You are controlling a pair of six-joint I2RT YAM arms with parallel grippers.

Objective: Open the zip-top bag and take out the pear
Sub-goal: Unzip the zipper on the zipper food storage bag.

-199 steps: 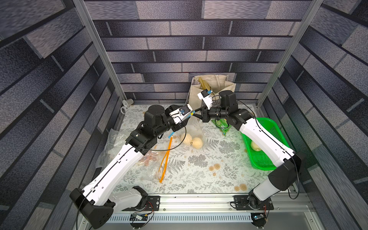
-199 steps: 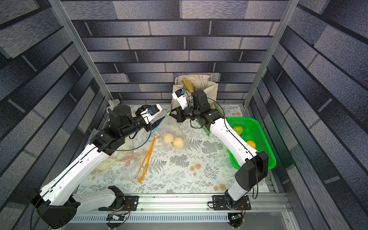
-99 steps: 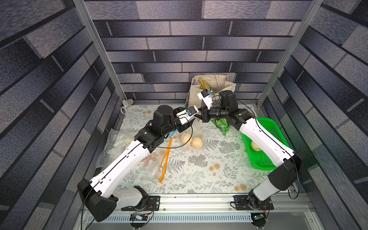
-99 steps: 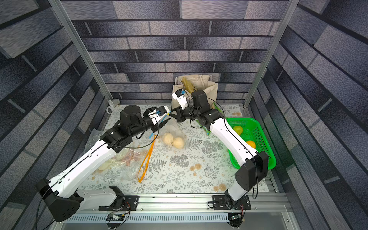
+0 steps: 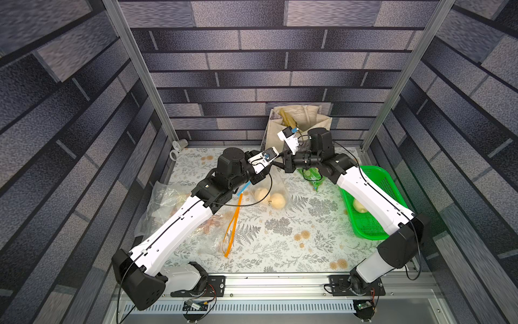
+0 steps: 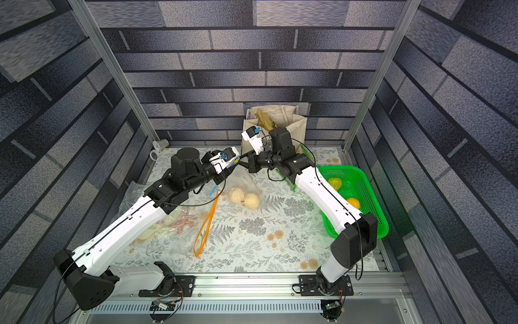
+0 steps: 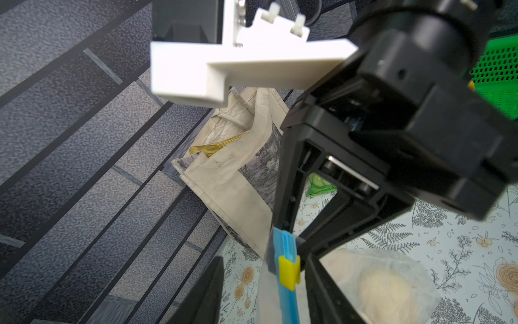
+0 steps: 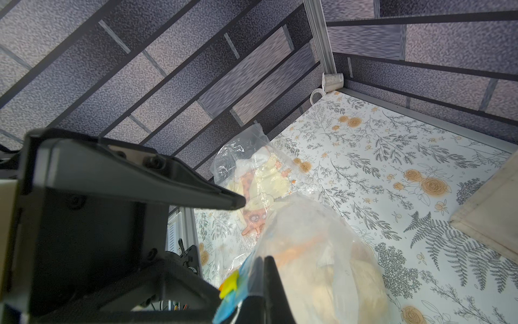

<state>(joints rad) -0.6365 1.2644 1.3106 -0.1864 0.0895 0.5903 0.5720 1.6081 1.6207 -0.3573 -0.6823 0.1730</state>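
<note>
The clear zip-top bag hangs from its top, its lower part resting on the mat, with two pale pears inside. Its blue zip strip carries a yellow slider. My right gripper is shut on the bag's top edge beside the strip; in both top views it meets the left one above the bag. My left gripper is open around the strip. The slider lies against one finger, and the other finger stands apart.
A green basket holding fruit stands at the right. A cloth tote leans on the back wall, with a green packet in front. Other clear bags and an orange zip strip lie at the left.
My left arm has reached right to the bag's top and its jaws have narrowed around the zip strip. The right gripper has held still on the bag.
</note>
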